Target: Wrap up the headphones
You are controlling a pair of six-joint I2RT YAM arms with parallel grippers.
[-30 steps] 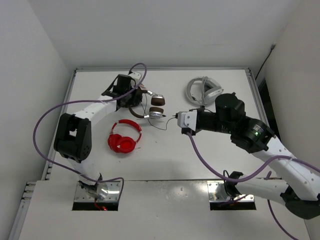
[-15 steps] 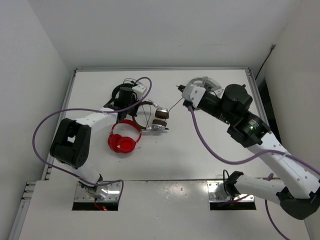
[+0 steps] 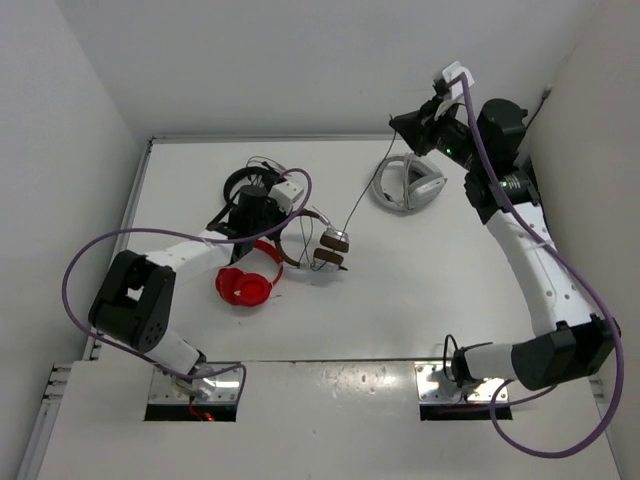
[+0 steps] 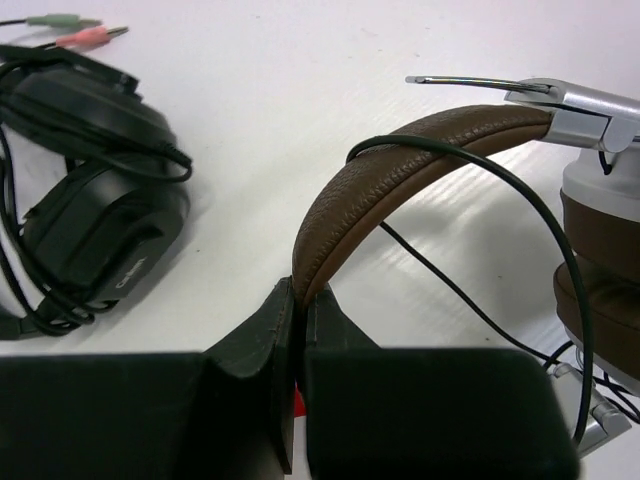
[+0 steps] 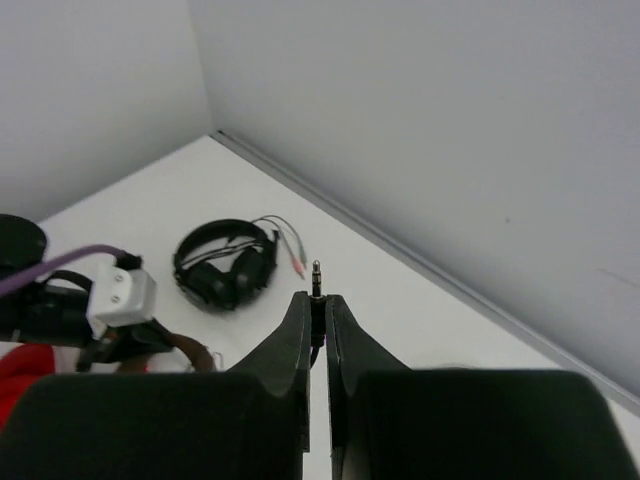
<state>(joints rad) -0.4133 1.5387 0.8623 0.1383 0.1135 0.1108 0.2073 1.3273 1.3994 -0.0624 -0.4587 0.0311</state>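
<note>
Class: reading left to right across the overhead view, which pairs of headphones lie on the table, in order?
red headphones → brown headphones → white headphones. The black headphones are left out, since they sit directly beyond the red pair.

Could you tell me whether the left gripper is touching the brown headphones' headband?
Touching. The left wrist view shows the left gripper shut on the headphones, their brown headband pinched between its jaws.

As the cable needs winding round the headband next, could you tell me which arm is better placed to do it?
Right: the right gripper is shut on the plug, with the cable running free to the headphones. The left gripper is clamped on the headband, so it suits anchoring.
</note>
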